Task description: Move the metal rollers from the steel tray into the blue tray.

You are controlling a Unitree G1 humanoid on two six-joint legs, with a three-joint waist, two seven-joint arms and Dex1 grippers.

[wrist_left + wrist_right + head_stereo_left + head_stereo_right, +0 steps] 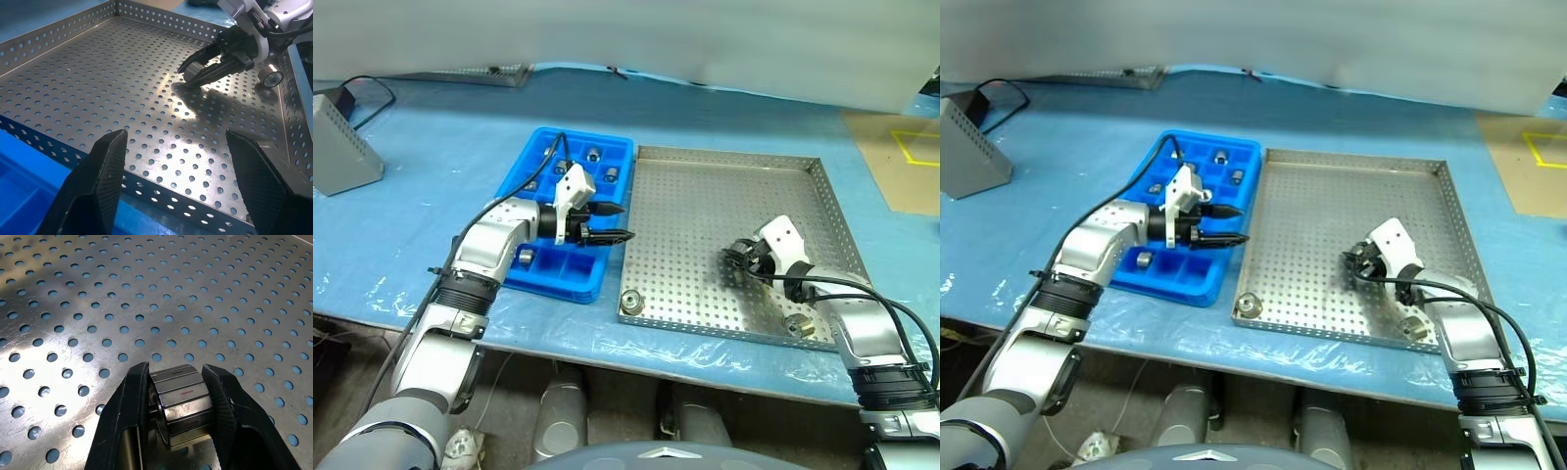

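The steel tray (705,196) lies to the right of the blue tray (536,147) on the blue table cover. My right gripper (741,254) is low over the steel tray's floor, shut on a metal roller (181,401) that sits between its fingers. Two more rollers rest in the steel tray, one at the near left corner (631,302) and one at the near right (798,325). Several rollers sit in the blue tray's compartments, among them one at the back (593,154) and one at the front (525,258). My left gripper (622,222) hangs open and empty over the blue tray's right edge, pointing at the steel tray.
A grey box (337,147) with a black cable stands at the far left. A brown board with yellow tape (901,157) lies at the far right. The table's front edge runs just below both trays.
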